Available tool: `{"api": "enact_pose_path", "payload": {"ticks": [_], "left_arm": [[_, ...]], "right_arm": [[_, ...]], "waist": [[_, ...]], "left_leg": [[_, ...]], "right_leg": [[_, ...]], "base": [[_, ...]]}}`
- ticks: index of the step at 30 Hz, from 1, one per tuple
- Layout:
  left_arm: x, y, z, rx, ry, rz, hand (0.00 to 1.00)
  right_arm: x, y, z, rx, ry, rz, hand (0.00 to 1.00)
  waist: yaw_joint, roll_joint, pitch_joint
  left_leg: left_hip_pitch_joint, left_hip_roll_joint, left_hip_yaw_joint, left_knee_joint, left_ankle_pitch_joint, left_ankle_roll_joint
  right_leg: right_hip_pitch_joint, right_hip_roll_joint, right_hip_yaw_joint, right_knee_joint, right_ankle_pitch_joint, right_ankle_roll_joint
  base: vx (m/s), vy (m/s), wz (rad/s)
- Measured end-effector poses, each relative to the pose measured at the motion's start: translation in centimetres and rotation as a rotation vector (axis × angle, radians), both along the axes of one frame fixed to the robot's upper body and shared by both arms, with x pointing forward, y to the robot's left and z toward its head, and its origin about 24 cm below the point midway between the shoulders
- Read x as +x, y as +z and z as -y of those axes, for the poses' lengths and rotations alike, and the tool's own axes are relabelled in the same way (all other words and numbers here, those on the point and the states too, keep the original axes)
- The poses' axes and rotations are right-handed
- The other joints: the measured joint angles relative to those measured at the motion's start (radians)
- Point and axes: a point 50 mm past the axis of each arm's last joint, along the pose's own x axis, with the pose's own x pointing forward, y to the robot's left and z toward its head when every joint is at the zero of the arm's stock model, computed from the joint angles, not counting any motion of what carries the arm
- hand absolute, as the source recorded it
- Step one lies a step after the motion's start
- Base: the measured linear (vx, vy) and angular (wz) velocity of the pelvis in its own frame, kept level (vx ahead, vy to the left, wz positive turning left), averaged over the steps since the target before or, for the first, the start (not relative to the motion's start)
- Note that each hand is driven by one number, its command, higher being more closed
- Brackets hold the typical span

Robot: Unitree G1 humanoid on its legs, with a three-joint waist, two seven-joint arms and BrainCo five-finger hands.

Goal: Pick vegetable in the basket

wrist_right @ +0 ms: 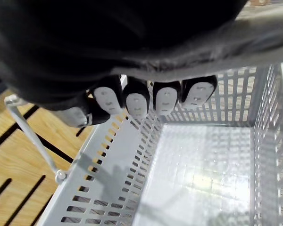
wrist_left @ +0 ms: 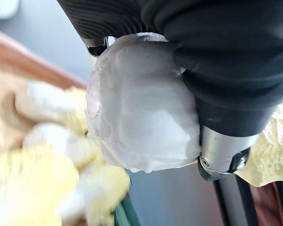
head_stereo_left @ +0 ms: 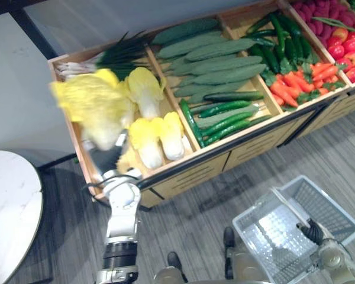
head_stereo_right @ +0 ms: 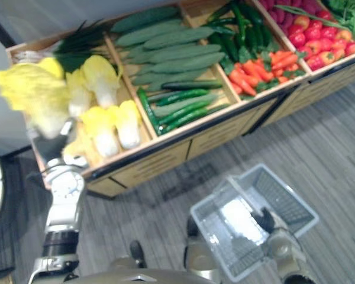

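Observation:
My left hand (head_stereo_left: 110,158) is shut on a yellow napa cabbage (head_stereo_left: 94,105), held up over the left end of the wooden display. In the left wrist view the cabbage's white stem end (wrist_left: 141,117) sits clamped under the dark-covered hand (wrist_left: 226,70). My right hand (head_stereo_left: 313,232) hangs at the lower right, its fingers (wrist_right: 137,101) curled round the handle (wrist_right: 30,134) of a grey plastic basket (head_stereo_left: 328,204). The basket's slotted wall (wrist_right: 104,160) and bare bottom show below the fingers.
More napa cabbages (head_stereo_left: 157,133) lie in the left compartment with green onions (head_stereo_left: 115,56) behind. To the right come cucumbers (head_stereo_left: 216,65), green peppers (head_stereo_left: 281,35), carrots (head_stereo_left: 296,83) and tomatoes (head_stereo_left: 349,50). A round white table (head_stereo_left: 9,207) stands at the left.

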Motion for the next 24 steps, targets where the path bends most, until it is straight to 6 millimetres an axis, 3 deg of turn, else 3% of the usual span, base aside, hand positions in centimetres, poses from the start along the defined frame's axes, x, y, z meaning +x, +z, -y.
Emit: {"api": "enact_pose_path", "payload": {"ticks": [3,6,13,18,24], "left_arm": [[-0.4,-0.5,3.5,0.126,-0.283,-0.035,1.00],[-0.7,-0.9,5.1,0.183,-0.456,-0.054,1.00],[-1.7,-1.1,8.5,0.245,-0.797,-0.073,1.00],[-2.5,-0.5,9.9,0.286,-1.083,-0.080,1.00],[-3.1,0.9,11.2,0.317,-1.396,-0.073,1.00]], "right_arm": [[2.0,2.4,0.9,-0.022,0.069,0.064,1.00],[3.8,4.1,1.3,-0.045,0.107,0.105,1.00],[4.9,4.7,0.8,-0.072,0.164,0.102,1.00],[7.0,7.0,-1.3,-0.118,0.317,0.171,1.00],[9.3,9.9,-4.1,-0.164,0.497,0.264,1.00]], "waist": [[0.000,0.011,-0.016],[0.000,0.025,-0.025],[0.003,0.037,-0.032],[0.003,0.043,-0.049],[0.002,0.070,-0.076]], "left_leg": [[0.013,-0.002,0.048,0.005,-0.017,-0.001],[0.047,-0.001,0.111,0.003,-0.031,-0.003],[0.131,-0.002,0.275,0.008,-0.075,-0.015],[0.175,0.022,0.437,0.080,-0.143,-0.036],[0.235,0.061,0.622,0.165,-0.198,-0.074]], "right_leg": [[-0.003,0.005,0.051,-0.021,0.009,0.013],[-0.004,0.015,0.111,-0.023,0.015,0.021],[-0.005,0.046,0.256,-0.015,0.030,0.028],[-0.022,0.093,0.387,0.004,0.037,0.034],[-0.022,0.159,0.518,0.019,0.047,0.037]], "base": [[-0.01,0.002,-0.41],[0.03,0.011,-0.56],[0.03,0.022,-0.68],[-0.02,-0.009,-0.86],[-0.02,-0.045,-0.69]]}}
